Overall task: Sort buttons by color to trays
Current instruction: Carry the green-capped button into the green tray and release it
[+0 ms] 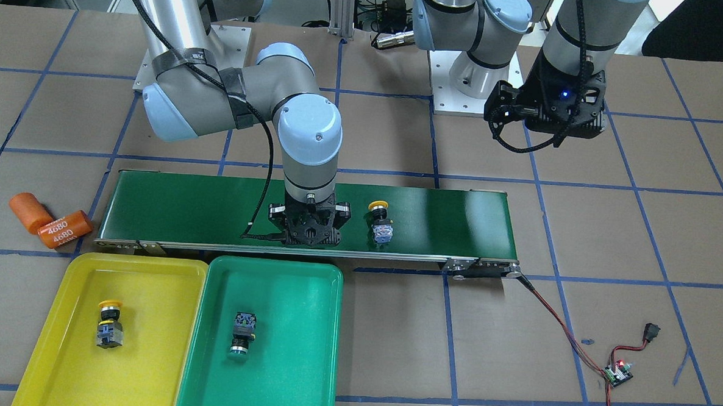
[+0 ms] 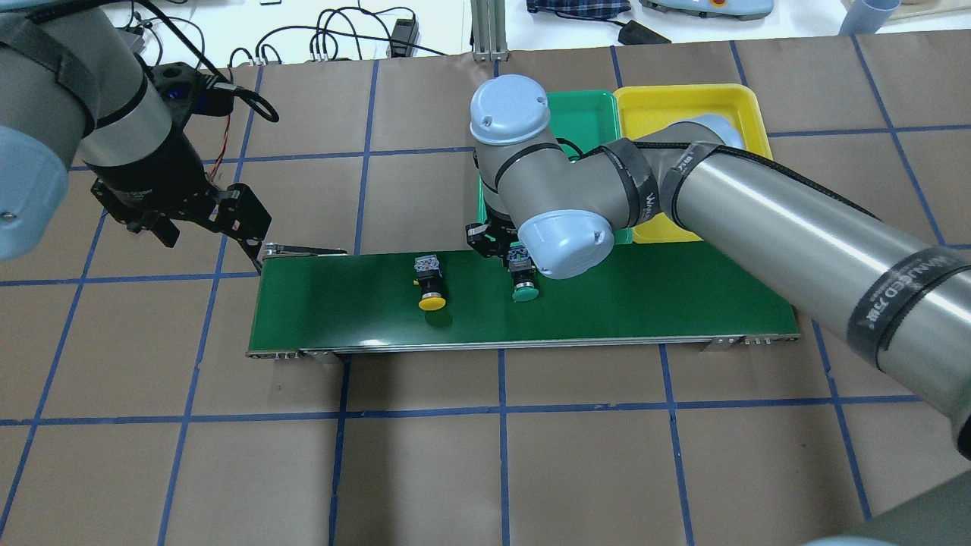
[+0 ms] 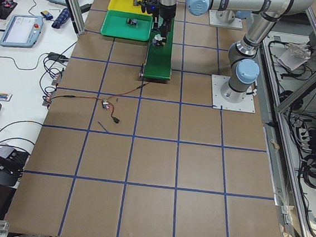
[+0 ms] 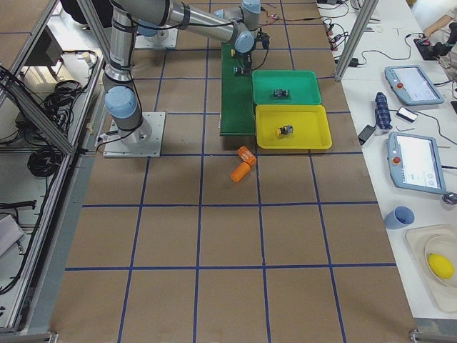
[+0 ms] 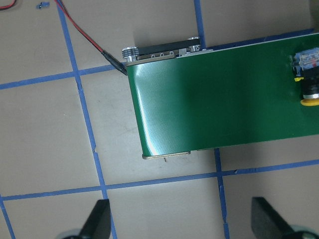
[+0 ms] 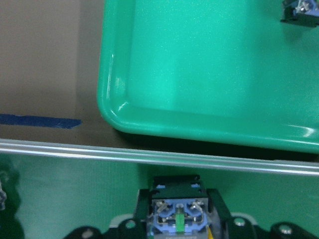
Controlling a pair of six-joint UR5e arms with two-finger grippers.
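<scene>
Worktop: brown paper gridded with blue tape [image 1: 391,351] carried everything, read here from the operators' side towards the robot.
Yellow tray [image 1: 147,358]: lay nearest, its long side against the green tray [image 1: 298,322]. I judged the pair was set there so both drop-offs sat a short reach from the belt.
Sorted yellow button [image 1: 109,324]: lay on its side in the yellow tray, cap towards the belt.
Sorted green button [image 1: 243,333]: lay on its side in the green tray, cap away from the belt.
Conveyor belt [image 1: 184,210]: ran just behind both trays as the pick-up surface.
Orange cylinders [image 1: 64,230]: lay touching each other off the belt's end beside the yellow tray, and seemed to have no part in the sorting.
Right end effector [image 1: 309,231]: stood upright over the belt opposite the green tray, its fingers closed against both sides of the held green button [image 2: 524,284]. The squared switch body probably gave firmer purchase than the round cap.
Loose yellow button [image 1: 380,223]: rested on the belt just beside that end effector, apart from it.
Left end effector [image 1: 542,110]: hovered over bare worktop past the belt's other end, fingertips [image 5: 98,219] spread wide and empty, seemingly kept clear.
Count: four buttons, two yellow and two green; two were in trays and two on the belt. Two trays, two cylinders, one belt.
</scene>
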